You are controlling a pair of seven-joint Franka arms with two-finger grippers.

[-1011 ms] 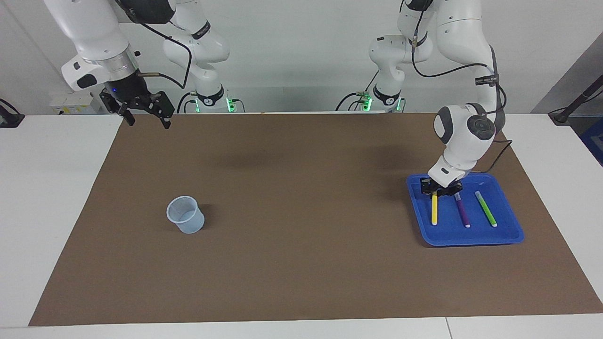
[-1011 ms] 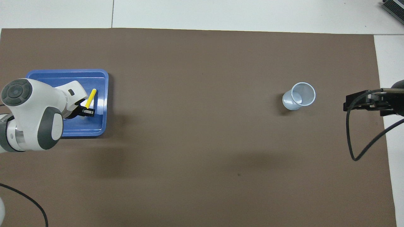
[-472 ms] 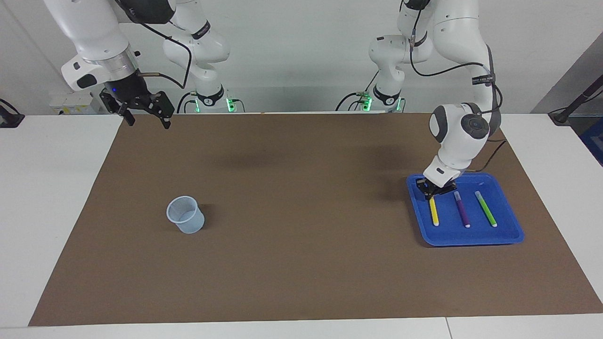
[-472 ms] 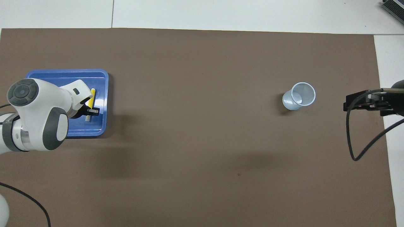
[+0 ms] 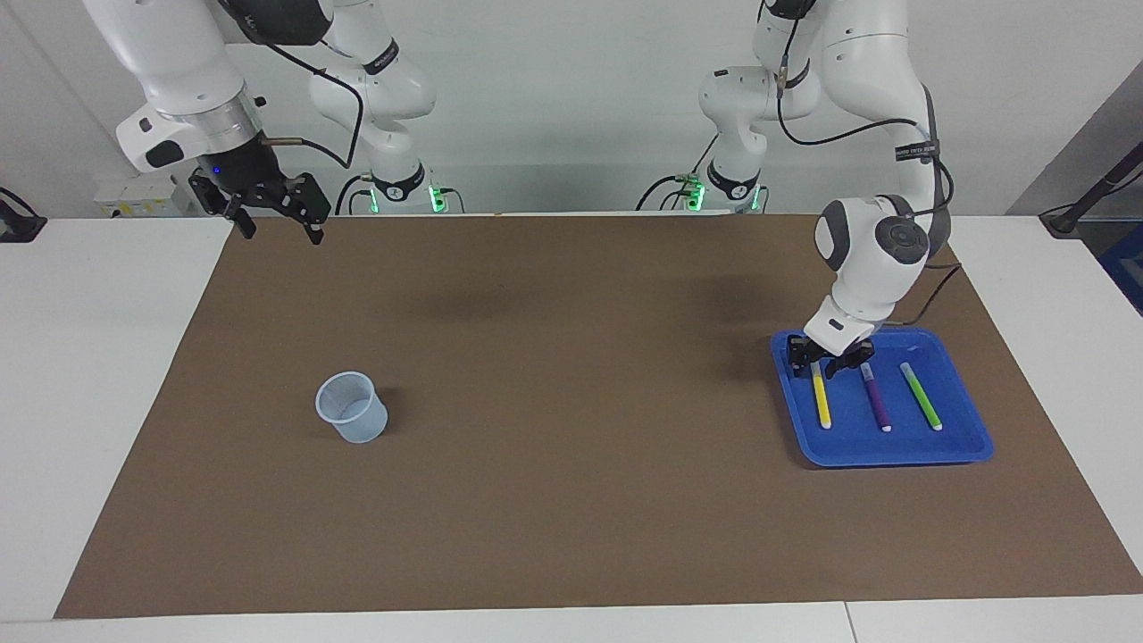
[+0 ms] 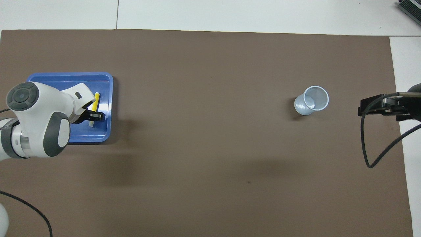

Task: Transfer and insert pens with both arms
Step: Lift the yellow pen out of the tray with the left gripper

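Three pens lie side by side in the blue tray (image 5: 957, 430) at the left arm's end of the table: the yellow pen (image 5: 821, 404), the purple pen (image 5: 877, 402) and the green pen (image 5: 921, 399). My left gripper (image 5: 817, 364) is low over the yellow pen's end nearest the robots. It is open, with a finger on either side of that end. In the overhead view the left gripper (image 6: 93, 116) straddles the yellow pen (image 6: 95, 101), and the arm hides the other two pens. My right gripper (image 5: 272, 207) waits open, high over the mat's corner by its base.
A pale translucent cup (image 5: 353, 407) stands upright on the brown mat toward the right arm's end, also visible in the overhead view as the cup (image 6: 312, 99). My two white arms with green-lit bases (image 5: 402, 192) stand at the table's robot edge. A black cable (image 6: 371, 158) hangs by the right gripper.
The left gripper was shut on the yellow pen's end and has opened. The pen shifted slightly toward the tray's inner edge and now lies flat. The right arm has not moved.
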